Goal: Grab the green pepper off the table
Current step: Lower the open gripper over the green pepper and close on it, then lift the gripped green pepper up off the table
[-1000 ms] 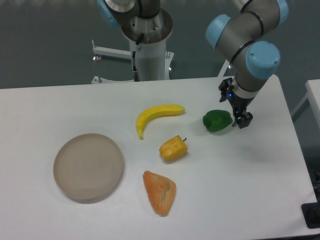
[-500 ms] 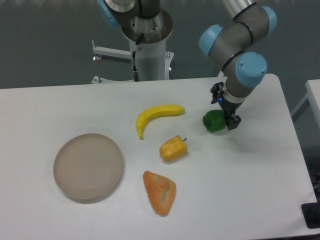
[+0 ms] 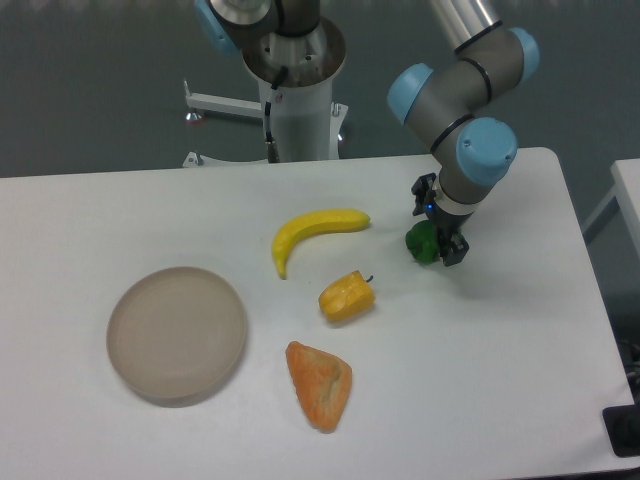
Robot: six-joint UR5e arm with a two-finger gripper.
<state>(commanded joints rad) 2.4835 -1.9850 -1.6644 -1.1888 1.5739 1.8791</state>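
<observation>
Risk comes first, and from here it is mostly about the grip; my tool is down at the green pepper, covering its right half, so only the left part shows as a small glossy lump. I cannot tell whether my fingers are open around it or already pressing it; one dark finger shows at its lower right edge and the other seems to sit behind its top. If I close off-centre, the rounded, slick skin could squirt out sideways, probably toward 9 o'clock where the banana lies; if I lift before the hold is firm, it may drop back on the bench and roll.

Nearest the camera lies the orange wedge-shaped piece, with the round plate at its 9 o'clock; further back the yellow pepper; then the banana; all stand well apart from my target, so a knock against them seems unlikely.

The green pepper rests on the bench toward the far right, at about 3 o'clock from the banana. Its long axis I judge to run roughly 9 to 3 o'clock, but with half of it hidden I cannot say which end carries the stem.
</observation>
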